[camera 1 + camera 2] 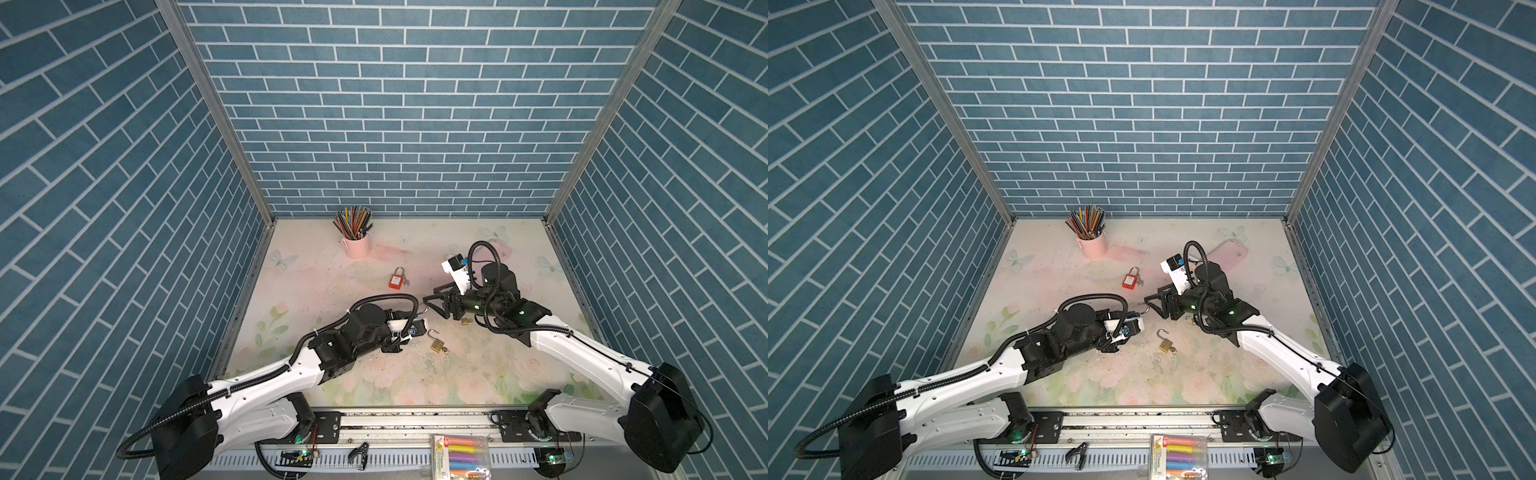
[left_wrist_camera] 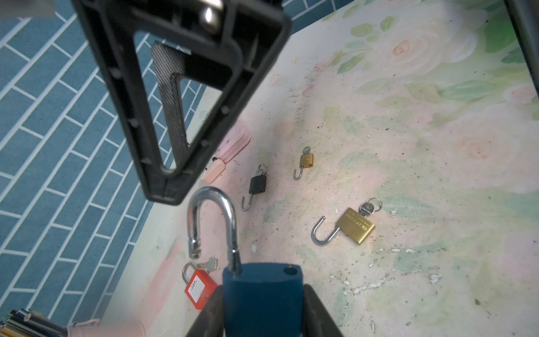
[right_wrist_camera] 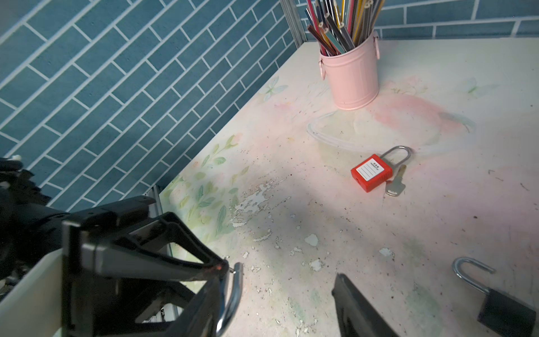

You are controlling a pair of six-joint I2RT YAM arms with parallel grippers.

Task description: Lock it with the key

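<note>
My left gripper (image 2: 262, 294) is shut on the body of a dark blue padlock (image 2: 262, 303). Its steel shackle (image 2: 215, 210) stands open, swung clear of the body's empty hole. No key shows in this padlock; its underside is hidden between my fingers. My right gripper (image 3: 280, 291) is open, and the shackle tip (image 3: 233, 291) touches neither of its fingers (image 3: 204, 294). In both top views the two grippers meet mid-table, the right gripper (image 1: 436, 296) near the shackle (image 1: 422, 309).
An open brass padlock with its key (image 1: 436, 344) lies near the left wrist. A small brass one (image 1: 466, 321) and a black one (image 2: 258, 184) lie under the right arm. A shut red padlock (image 1: 397, 280) lies with a loose key (image 3: 396, 183). A pink pencil bucket (image 1: 356, 245) stands at the back.
</note>
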